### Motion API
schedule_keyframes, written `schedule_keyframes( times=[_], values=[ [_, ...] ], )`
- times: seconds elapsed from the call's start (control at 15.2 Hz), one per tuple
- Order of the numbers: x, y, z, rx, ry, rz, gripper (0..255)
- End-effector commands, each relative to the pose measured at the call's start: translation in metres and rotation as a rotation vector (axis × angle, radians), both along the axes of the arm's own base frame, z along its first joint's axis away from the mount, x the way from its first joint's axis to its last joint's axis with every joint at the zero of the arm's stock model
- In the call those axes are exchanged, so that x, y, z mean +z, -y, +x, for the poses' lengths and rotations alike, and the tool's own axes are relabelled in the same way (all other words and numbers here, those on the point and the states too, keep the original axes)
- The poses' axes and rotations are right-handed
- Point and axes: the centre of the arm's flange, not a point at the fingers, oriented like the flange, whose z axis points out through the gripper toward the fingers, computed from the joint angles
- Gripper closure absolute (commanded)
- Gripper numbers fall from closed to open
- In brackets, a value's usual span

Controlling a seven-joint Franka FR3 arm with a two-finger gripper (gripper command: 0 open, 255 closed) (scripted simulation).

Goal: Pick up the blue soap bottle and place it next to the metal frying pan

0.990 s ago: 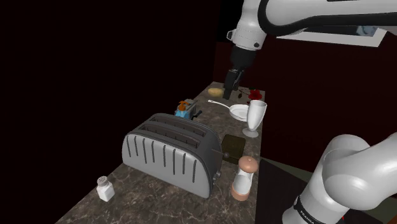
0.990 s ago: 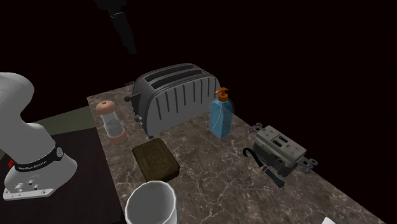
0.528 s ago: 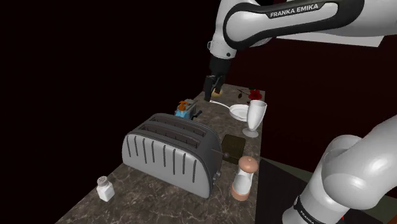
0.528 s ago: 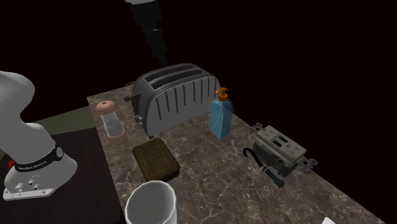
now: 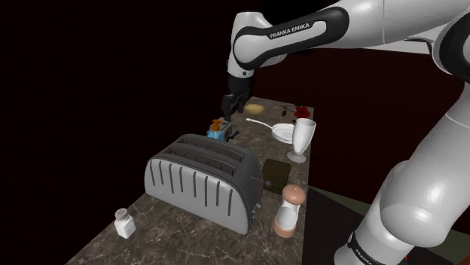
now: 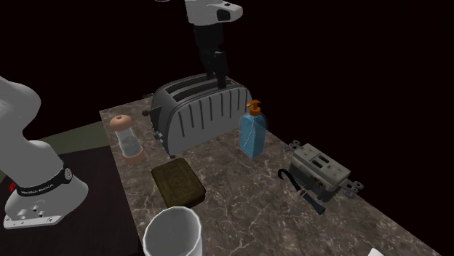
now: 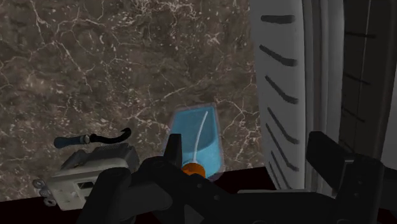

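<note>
Change: the arm [image 5: 301, 34] has swung toward the shoulder view's left, carrying the gripper [image 5: 230, 104] from above the pan's end of the counter to above the bottle.
Counter [image 5: 188, 239]: dark veined stone; everything stands on it.
Toaster [image 6: 204, 109]: grey, slotted, the bulkiest thing here.
Frying pan [image 5: 284, 132]: drawn pale, near the far end beside a goblet [image 5: 303, 137], well apart from the bottle.
Soap bottle [image 6: 252, 132]: blue with an orange pump, upright on the counter just beside the toaster's end.
Hand: fingers spread apart, nothing between them.
Risk: a straight descent looks likely to put one finger onto the pump and the other against the toaster's flank. The bottle stands with a strip of bare counter between it and that wall, so a nudge could tip it.
Bottle to hand: in the wrist view it sits below the hand, off centre, close under one finger, with the toaster under the other. I judge a small sideways correction is needed before closing.
</note>
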Motion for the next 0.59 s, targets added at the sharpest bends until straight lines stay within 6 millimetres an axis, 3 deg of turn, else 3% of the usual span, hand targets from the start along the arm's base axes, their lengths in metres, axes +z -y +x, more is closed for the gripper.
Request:
schedule_keyframes(
  times=[0.0,0.53],
  values=[
    [-0.014,0.004,0.028,-0.008,-0.005,-0.003,0],
    [-0.061,0.024,0.123,-0.04,-0.029,-0.012,0]
  ],
)
